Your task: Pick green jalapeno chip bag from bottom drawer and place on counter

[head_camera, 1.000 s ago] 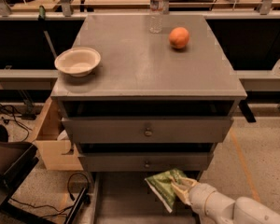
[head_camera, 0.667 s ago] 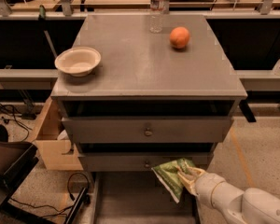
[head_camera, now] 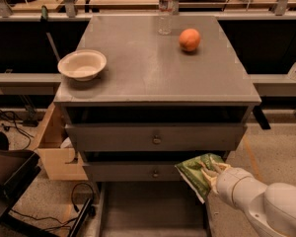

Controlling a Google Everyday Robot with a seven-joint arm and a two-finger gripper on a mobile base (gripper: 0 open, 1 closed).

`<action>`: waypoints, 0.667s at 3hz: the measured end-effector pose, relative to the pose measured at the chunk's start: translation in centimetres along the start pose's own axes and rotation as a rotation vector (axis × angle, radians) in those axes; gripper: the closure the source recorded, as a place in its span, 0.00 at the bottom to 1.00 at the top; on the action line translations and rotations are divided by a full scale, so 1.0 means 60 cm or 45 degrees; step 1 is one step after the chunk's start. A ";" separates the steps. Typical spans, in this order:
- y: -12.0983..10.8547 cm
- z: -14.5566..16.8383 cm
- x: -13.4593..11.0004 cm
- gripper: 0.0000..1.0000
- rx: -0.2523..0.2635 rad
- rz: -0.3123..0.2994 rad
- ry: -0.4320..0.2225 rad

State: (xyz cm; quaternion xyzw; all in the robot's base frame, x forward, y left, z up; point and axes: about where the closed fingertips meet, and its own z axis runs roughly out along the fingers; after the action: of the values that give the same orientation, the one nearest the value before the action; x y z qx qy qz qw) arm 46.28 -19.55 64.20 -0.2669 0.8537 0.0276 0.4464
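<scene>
The green jalapeno chip bag [head_camera: 196,173] is a crinkly green foil bag held in the air in front of the second knobbed drawer, at the lower right. My gripper [head_camera: 210,174] is shut on its right side, with the white arm reaching in from the bottom right corner. The bottom drawer [head_camera: 153,206] is pulled out below, its flat grey floor bare where it shows. The counter [head_camera: 153,68] is the grey cabinet top above the bag.
On the counter stand a white bowl [head_camera: 82,64] at the left, an orange [head_camera: 189,39] at the back right and a clear water bottle [head_camera: 166,6] at the back. A wooden box [head_camera: 54,147] sits left of the cabinet. Cables lie on the floor at left.
My gripper has lifted the chip bag up and to the right, from just above the bottom drawer to the level of the second knobbed drawer.
</scene>
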 end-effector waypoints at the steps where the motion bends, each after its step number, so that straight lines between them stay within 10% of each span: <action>1: 0.001 -0.001 -0.003 1.00 0.002 -0.004 -0.002; 2: -0.009 -0.038 -0.043 1.00 0.070 -0.021 -0.021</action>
State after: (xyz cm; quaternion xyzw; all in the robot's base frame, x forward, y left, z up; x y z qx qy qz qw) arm 46.01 -19.54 67.65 -0.2615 0.8481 0.0026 0.4608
